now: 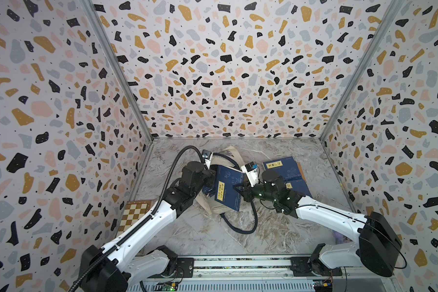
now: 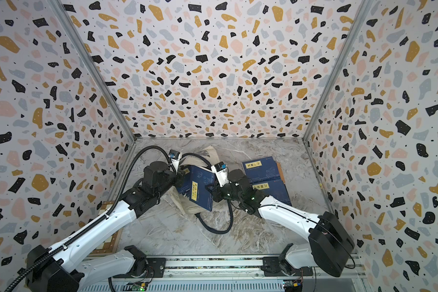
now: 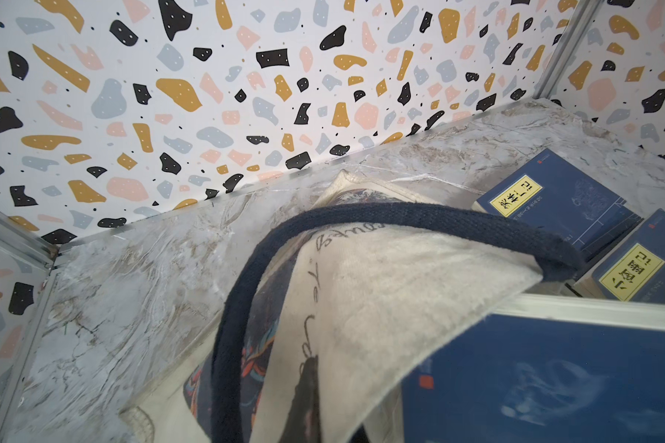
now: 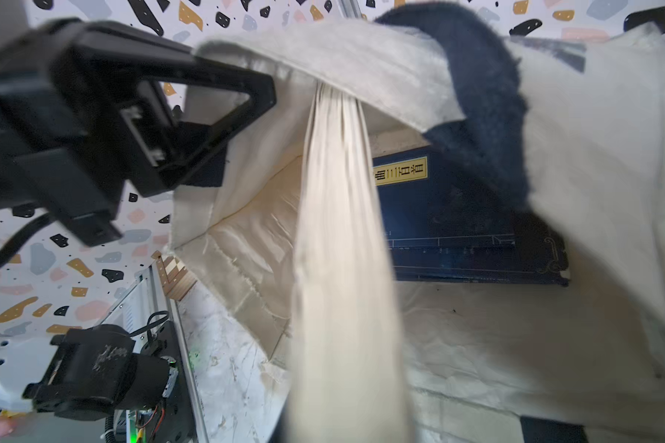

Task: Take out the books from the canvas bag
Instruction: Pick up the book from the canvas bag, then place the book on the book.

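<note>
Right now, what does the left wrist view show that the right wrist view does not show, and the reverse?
Only the left wrist view: two books lying on the table outside the canvas bag. Only the right wrist view: the left end effector shut on the bag's rim, and at least two books still inside. Both: the canvas bag, its navy handle, and the half-out book.

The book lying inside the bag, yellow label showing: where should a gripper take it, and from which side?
The book seems to lie flat on another book in the canvas bag, cover up, so probably pinch its thin edge nearest the mouth, coming in through the opening that the left gripper holds up.
</note>
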Tool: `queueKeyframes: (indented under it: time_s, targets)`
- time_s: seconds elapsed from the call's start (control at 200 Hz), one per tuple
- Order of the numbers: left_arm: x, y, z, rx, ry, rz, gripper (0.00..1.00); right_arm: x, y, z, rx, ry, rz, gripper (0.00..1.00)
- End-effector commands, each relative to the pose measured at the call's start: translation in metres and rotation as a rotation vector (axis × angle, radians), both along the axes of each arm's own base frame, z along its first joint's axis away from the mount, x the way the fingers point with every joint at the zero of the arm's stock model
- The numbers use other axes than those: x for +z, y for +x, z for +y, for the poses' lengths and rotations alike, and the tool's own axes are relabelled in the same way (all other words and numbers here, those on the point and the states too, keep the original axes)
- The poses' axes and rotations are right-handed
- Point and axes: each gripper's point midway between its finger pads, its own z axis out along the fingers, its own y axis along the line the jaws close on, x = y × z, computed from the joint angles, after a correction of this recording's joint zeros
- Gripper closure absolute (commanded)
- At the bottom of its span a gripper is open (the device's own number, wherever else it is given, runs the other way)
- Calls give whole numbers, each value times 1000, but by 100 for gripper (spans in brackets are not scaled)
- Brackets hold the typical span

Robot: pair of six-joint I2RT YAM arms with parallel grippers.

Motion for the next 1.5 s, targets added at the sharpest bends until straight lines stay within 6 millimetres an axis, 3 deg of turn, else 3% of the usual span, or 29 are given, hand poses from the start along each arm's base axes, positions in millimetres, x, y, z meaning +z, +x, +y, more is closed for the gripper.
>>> queueKeyframes:
  time_s: [0.0, 0.185, 0.34, 0.456, 0.566, 0.751, 0.956, 1.106, 1.492]
  targets:
    - [18, 7, 0, 19, -22, -28, 100, 58, -11, -11, 6, 120, -127, 100]
    - [16, 7, -4, 0, -28, -16, 100, 83, -3, -58, -149, 183, -132, 100]
    - [15, 7, -7, -17, -32, -7, 100, 93, 21, -126, -389, 269, -80, 100]
    - [14, 6, -8, -21, -32, -4, 100, 86, 34, -179, -564, 319, -39, 100]
    - [14, 6, -9, -26, -34, -3, 100, 71, 45, -216, -680, 352, 11, 100]
    - [13, 5, -9, -27, -34, -3, 100, 44, 73, -238, -703, 409, 139, 100]
    - [15, 4, -9, -32, -37, -8, 100, 28, 101, -246, -773, 458, 197, 100]
    - [16, 3, -9, -34, -37, -11, 100, -2, 129, -259, -875, 423, 271, 100]
    - [19, 1, -9, -38, -50, -20, 100, -22, 168, -284, -1003, 425, 274, 100]
